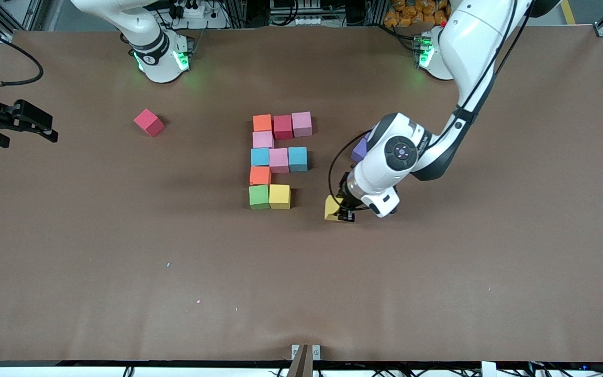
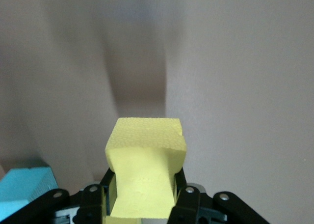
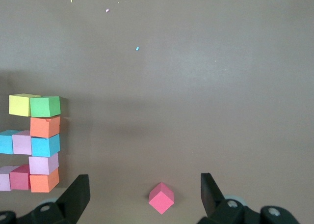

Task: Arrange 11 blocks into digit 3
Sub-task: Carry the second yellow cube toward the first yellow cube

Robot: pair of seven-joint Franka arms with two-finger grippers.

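Yellow block (image 2: 145,172) half-hidden by left gripper (image 1: 344,211) fingers (image 2: 185,204) (clamped).

Right gripper (image 3: 144,194) is hovering with fingers (image 3: 78,197) spread wide, a lone pink cube (image 3: 161,198) lying on the table (image 3: 196,86) between the fingertips, the multicoloured cube figure (image 3: 37,143) sitting outside one finger.

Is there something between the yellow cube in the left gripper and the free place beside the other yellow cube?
Nothing visible: the brown table lies bare between the held yellow cube and the yellow cube in the figure.
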